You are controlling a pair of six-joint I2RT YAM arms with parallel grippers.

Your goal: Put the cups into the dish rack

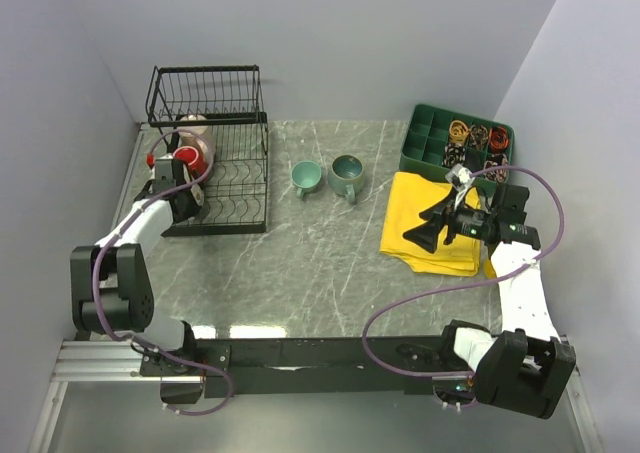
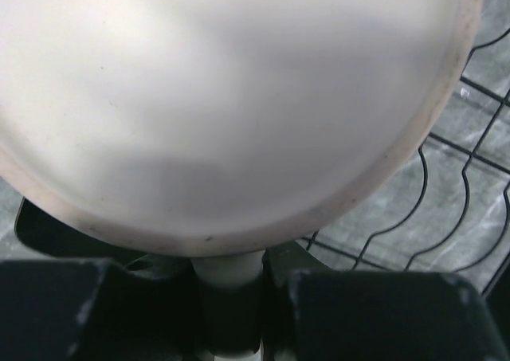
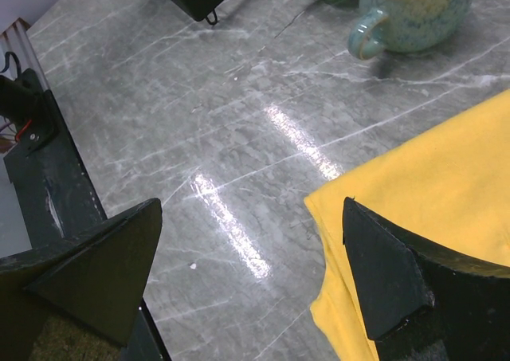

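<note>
**Mugs & rack: status**

Dish rack [image 1: 232, 188]: blk wire, flat slotted base in front, raised basket tier at back, far-left corner. Red mug [image 1: 187, 159] + beige mug [image 1: 195, 131] at rack's left side, close together. Left wrist view: cream mug [image 2: 239, 98] underside fills frame over rack wires, handle pinched betw. left gripper [image 2: 229, 297] fingers; can't match it to top view. Lighter teal mug [image 1: 306, 177] & darker teal mug [image 1: 347, 172]: upright, side by side, right of rack, apart from it.
</note>
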